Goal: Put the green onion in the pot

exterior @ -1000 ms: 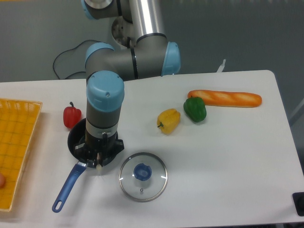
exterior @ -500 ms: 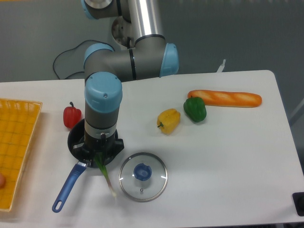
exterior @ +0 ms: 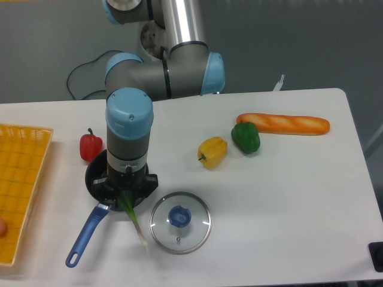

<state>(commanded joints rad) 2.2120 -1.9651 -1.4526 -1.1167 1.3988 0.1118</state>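
Where the gripper (exterior: 126, 192) hides the pot (exterior: 94, 174), green onion (exterior: 133, 217) protruding

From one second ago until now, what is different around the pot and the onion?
The green onion, earlier almost hidden under the claw with only its white tip showing, now hangs out over the rim of the pot, white end lying toward the glass lid. Whether the claw grips it cannot be seen. The arm shifted only slightly. The peppers, the baguette and the pot kept their places.
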